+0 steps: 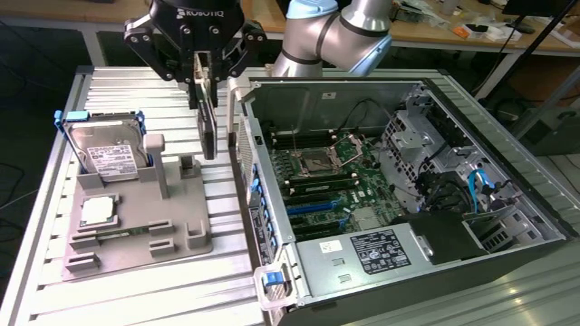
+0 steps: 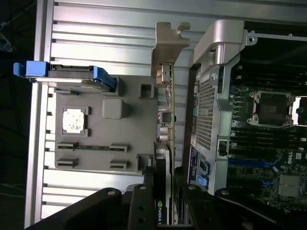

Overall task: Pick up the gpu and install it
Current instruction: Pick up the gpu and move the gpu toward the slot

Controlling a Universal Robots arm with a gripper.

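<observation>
GPU point(image 1: 208, 119) hung edge-on, upper left-centre of exterior view, gripper point(image 1: 205, 71) clamped on its upper end. Holder point(image 1: 136, 221) lay lower left, open case point(image 1: 303, 102) right. Upright hold probably suited lifting it clear of the holder.

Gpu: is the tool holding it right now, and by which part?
Yes. The tool grips the gpu by its upper edge, at the end away from the metal bracket.
</observation>
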